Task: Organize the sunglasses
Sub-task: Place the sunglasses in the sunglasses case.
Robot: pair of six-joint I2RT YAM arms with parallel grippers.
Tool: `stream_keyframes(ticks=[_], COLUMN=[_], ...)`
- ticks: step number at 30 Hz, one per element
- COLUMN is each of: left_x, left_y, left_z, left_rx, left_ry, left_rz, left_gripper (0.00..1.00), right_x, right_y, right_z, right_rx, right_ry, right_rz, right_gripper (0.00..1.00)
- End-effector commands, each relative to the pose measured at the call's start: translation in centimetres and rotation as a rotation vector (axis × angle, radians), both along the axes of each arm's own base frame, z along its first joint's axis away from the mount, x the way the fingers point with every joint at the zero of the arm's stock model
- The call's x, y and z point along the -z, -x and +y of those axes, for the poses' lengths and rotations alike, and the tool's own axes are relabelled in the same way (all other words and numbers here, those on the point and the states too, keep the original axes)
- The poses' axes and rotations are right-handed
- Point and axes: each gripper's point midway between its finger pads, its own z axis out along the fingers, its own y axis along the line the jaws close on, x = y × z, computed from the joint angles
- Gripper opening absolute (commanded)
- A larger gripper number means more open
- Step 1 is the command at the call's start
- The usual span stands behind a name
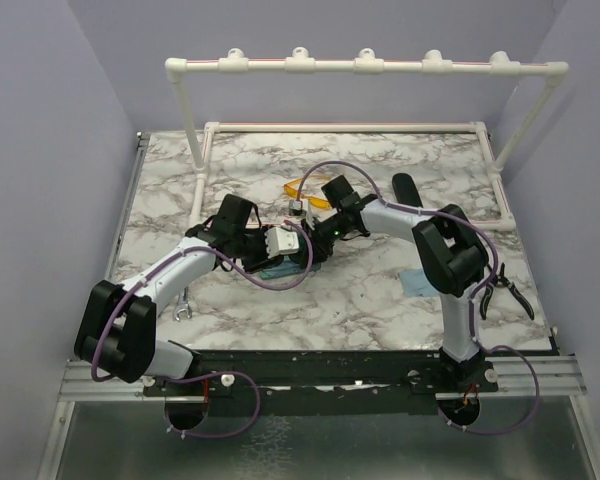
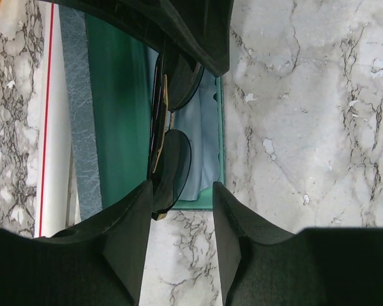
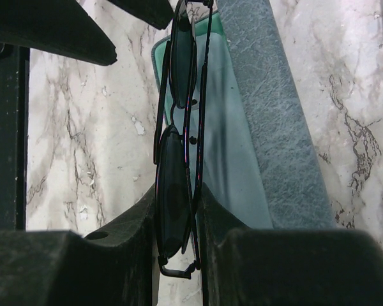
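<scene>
The dark wire-frame sunglasses (image 3: 173, 159) are folded and stand on edge, one lens pinched between the fingers of my right gripper (image 3: 177, 194), which is shut on them. They hang over the open grey-blue case (image 3: 274, 127) with its green lining (image 2: 115, 115). My left gripper (image 2: 182, 197) comes from the opposite side with its jaws apart. The free lens (image 2: 173, 162) rests beside its left finger (image 2: 137, 217), with a gap to the right finger. The yellow-orange sunglasses (image 1: 305, 190) lie on the table behind both grippers.
A black oval case (image 1: 408, 190) lies at the back right. On the right are a light-blue cloth (image 1: 420, 283) and black pliers (image 1: 507, 292). A small wrench (image 1: 185, 305) lies near the left arm. A white pipe frame (image 1: 365, 65) stands along the back.
</scene>
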Motion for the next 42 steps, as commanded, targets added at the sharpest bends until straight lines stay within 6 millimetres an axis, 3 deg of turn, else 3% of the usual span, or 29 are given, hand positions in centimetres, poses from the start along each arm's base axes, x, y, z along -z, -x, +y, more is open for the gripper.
stream_keyframes(ticks=[1, 11, 19, 24, 30, 35, 38, 42], left_x=[1.1, 2.5, 1.7, 0.9, 1.7, -1.0, -2.3, -0.4], left_y=[-0.2, 0.1, -0.8, -1.0, -1.0, -2.5, -1.0, 0.8], left_z=[-0.6, -0.4, -0.8, -1.1, -0.9, -2.0, -2.6, -1.1], left_rx=[0.010, -0.008, -0.022, 0.006, 0.045, 0.033, 0.105, 0.158], left_ry=[0.035, 0.039, 0.061, 0.074, 0.048, 0.112, 0.137, 0.045], left_rz=[-0.004, -0.001, -0.035, -0.067, -0.092, -0.158, -0.123, -0.046], left_gripper=[0.42, 0.39, 0.38, 0.40, 0.43, 0.40, 0.42, 0.48], right_x=[0.8, 1.5, 2.2, 2.2, 2.0, 2.5, 2.6, 2.2], right_y=[-0.7, 0.8, 1.0, 0.5, 0.0, 0.4, 0.6, 0.9], right_z=[0.2, 0.1, 0.3, 0.6, 0.6, 0.1, -0.1, -0.2], right_rx=[-0.009, -0.060, -0.071, -0.065, -0.057, -0.068, -0.078, -0.111], right_ry=[0.019, 0.018, 0.011, 0.012, 0.023, 0.042, 0.044, 0.020], right_rz=[-0.009, 0.027, 0.063, 0.049, 0.034, 0.028, 0.016, -0.007], right_gripper=[0.11, 0.11, 0.12, 0.17, 0.22, 0.22, 0.22, 0.21])
